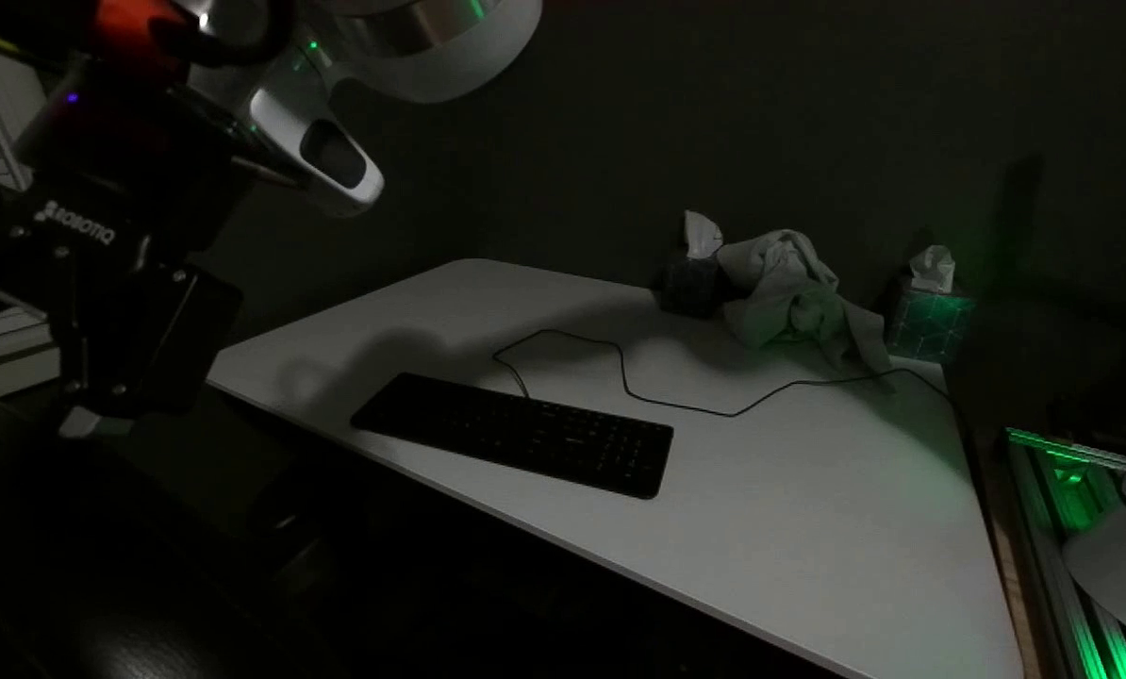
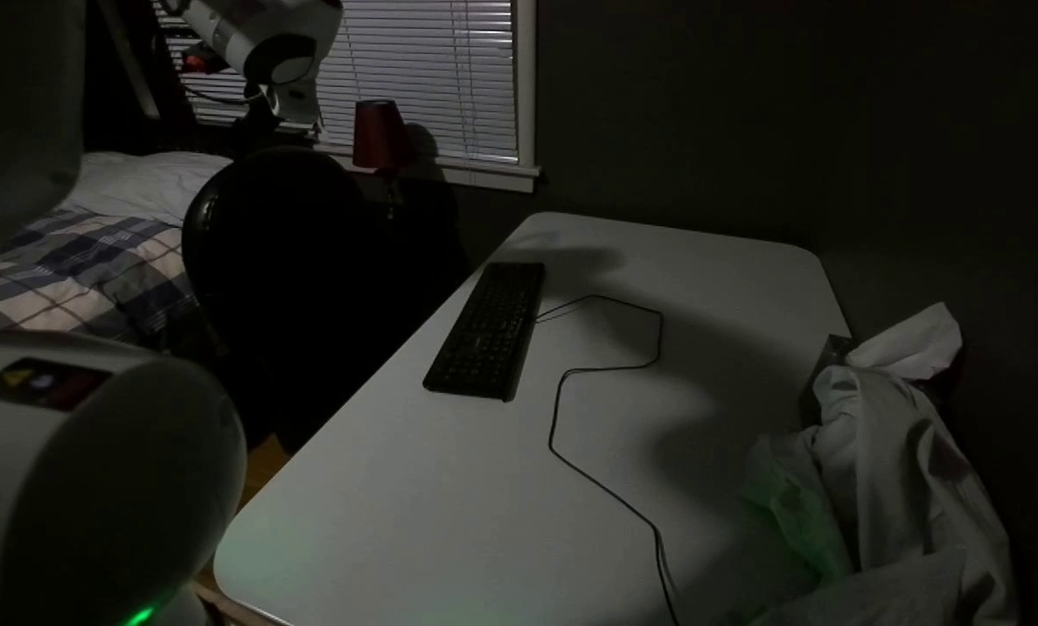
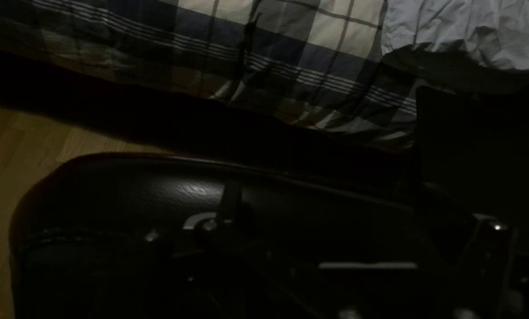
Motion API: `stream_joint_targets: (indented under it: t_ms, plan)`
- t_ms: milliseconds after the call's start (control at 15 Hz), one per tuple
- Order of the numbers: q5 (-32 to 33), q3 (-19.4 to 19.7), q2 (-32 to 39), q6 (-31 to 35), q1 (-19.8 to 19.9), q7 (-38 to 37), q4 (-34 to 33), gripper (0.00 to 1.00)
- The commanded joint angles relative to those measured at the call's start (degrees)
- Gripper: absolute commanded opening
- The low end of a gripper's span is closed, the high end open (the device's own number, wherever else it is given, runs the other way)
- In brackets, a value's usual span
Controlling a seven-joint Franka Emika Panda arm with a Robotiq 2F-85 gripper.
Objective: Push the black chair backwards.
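Observation:
The black chair (image 2: 284, 261) has a broad rounded backrest and stands beside the long edge of the white table. In an exterior view its dark, glossy surface (image 1: 129, 575) fills the lower left corner. In the wrist view the rounded backrest (image 3: 127, 181) lies under and between the fingers. My gripper (image 3: 328, 186) is open, its two fingers wide apart at the chair's top edge. In an exterior view one fingertip of the gripper (image 1: 91, 420) shows just above the chair. It is too dark to tell whether the fingers touch the chair.
A white table (image 1: 808, 528) holds a black keyboard (image 1: 516, 434) with a long cable, a crumpled cloth (image 1: 789, 283) and tissue boxes (image 1: 931, 321). A bed with a plaid cover (image 3: 291, 57) stands beyond the chair. A red lamp (image 2: 382, 135) stands by the window.

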State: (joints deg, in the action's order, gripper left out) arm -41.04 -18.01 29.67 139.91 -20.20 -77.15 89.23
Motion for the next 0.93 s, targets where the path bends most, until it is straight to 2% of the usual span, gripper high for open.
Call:
stream_joint_targets:
  t_ms: [0, 200, 467, 867]
  plan:
    - [-0.3, 2.6, -1.8, 1.1, 0.7, -1.9, 0.1, 1.0]
    - [2.4, 5.2, -1.6, -3.3, 1.6, -3.9, -0.3, 1.0]
    - [3.3, 6.1, 2.0, -8.0, 1.8, -3.8, -2.3, 1.0]
    - [1.0, 4.8, 6.3, -7.8, 1.7, -3.6, -4.4, 1.0]
